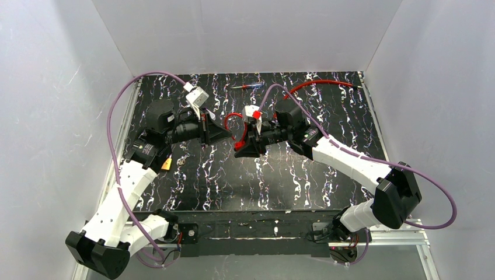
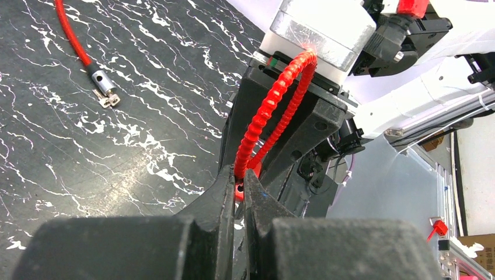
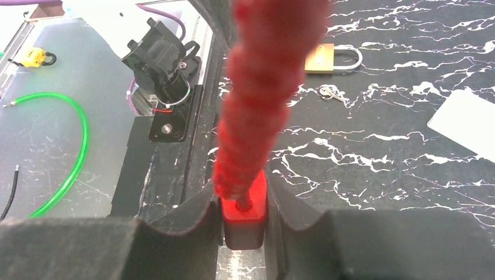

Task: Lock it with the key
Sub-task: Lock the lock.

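A red lock body sits between the fingers of my right gripper, which is shut on it above the table. A red ribbed cable shackle rises from its top and loops over. My left gripper is shut on the free end of that ribbed cable, right beside the right gripper. The left gripper meets it at mid-table. A small bunch of keys lies on the table next to a brass padlock; neither gripper touches them.
A thin red cable with a metal end lies at the back right. A blue and red pen-like tool lies at the back. A white card lies on the marbled black table. White walls surround it.
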